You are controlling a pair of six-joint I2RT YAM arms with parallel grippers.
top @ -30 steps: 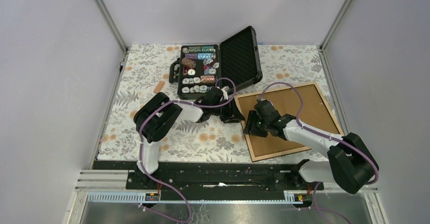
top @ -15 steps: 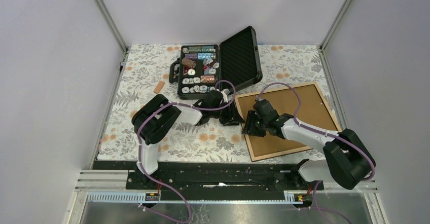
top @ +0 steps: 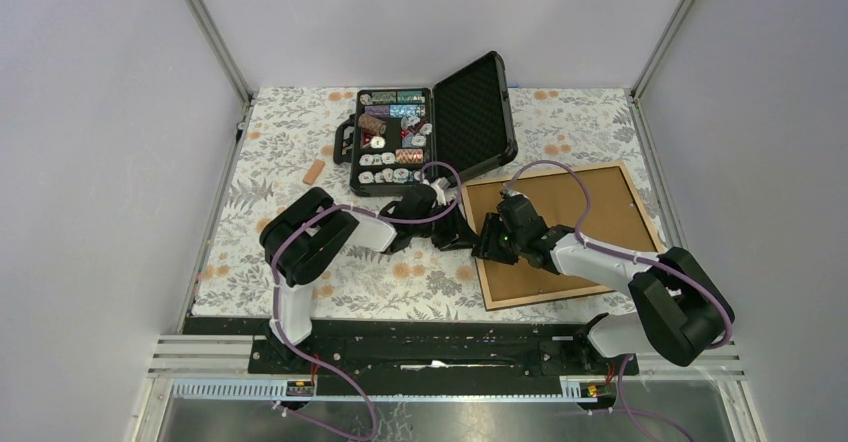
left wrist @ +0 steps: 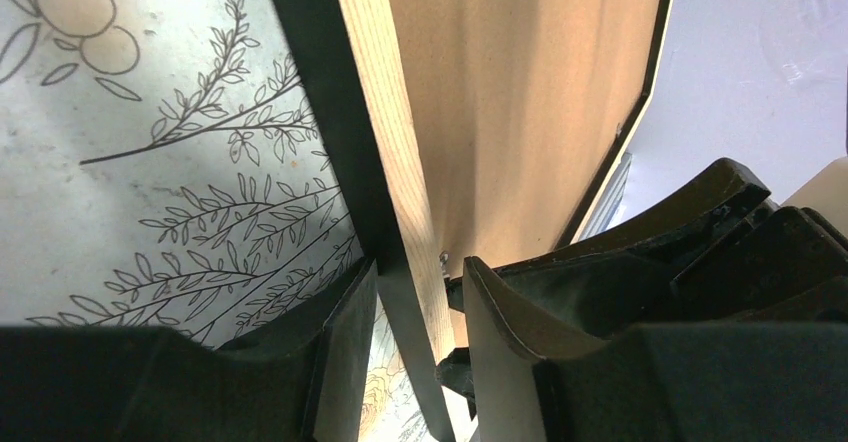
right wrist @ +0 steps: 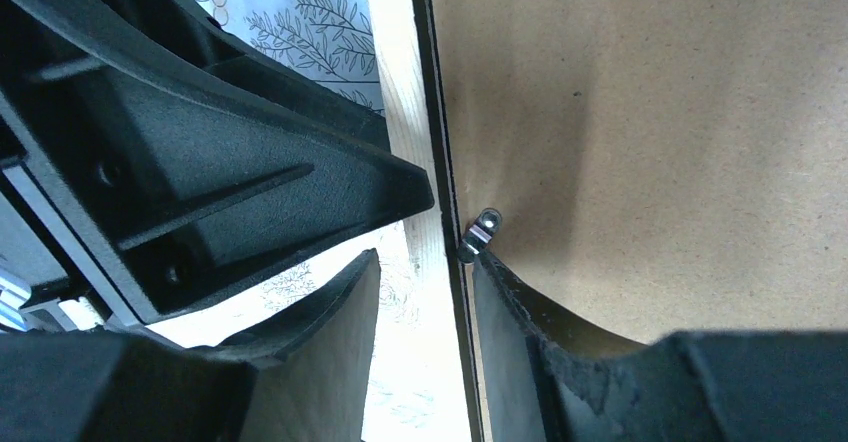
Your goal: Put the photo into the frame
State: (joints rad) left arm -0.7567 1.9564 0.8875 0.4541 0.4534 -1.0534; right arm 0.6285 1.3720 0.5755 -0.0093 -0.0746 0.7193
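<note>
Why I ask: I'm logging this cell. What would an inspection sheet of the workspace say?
Surface: floral-patterned tablecloth, flat.
Job's things: large rectangular light-wood frame, brown board backing up; photo nothing seen.
Clutter: open black case of poker chips; small tan oblong piece.
Claws: left claw and right claw each straddle the frame's edge; grip unclear.
Cables: purple cables loop over both arms.
Surroundings: plain grey walls, metal posts.

Looking like robot lab test cell: plain grey panels (top: 100,162) and aluminium posts (top: 212,34) enclosing floral-clothed table (top: 580,112); left arm (top: 300,242) and right arm (top: 680,307) sitting bolted to black rail (top: 440,347) along table's near edge.
</note>
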